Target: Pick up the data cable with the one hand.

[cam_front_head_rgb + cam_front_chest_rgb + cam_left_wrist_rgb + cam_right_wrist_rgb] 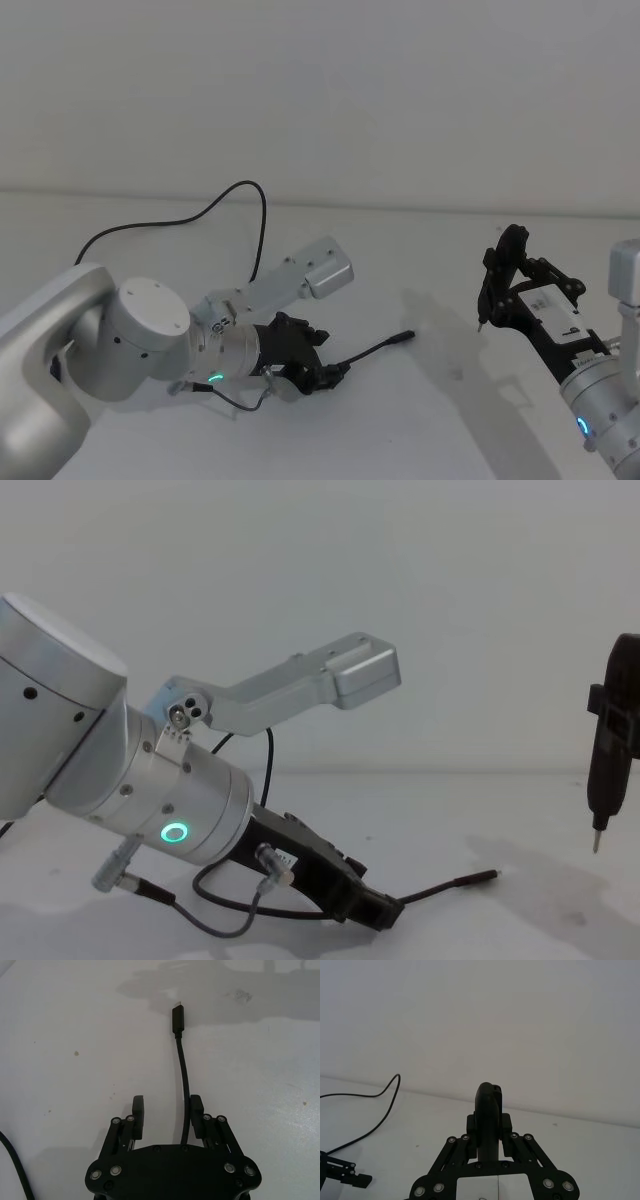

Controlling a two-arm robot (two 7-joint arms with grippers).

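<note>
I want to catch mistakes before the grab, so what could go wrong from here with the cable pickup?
The data cable runs off-centre between the fingers of the open left gripper, close against one finger, so closing might nudge it out. Its long tail loops behind the arm and could drag or snag when lifted. The right gripper, holding a pen-like tool, sits raised at the right.

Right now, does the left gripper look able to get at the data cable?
Probably yes. The left gripper sits low over the table, jaws open, with the data cable running between its fingers, nothing in the way. The right gripper holds a pen-like tool, raised off to the right.
</note>
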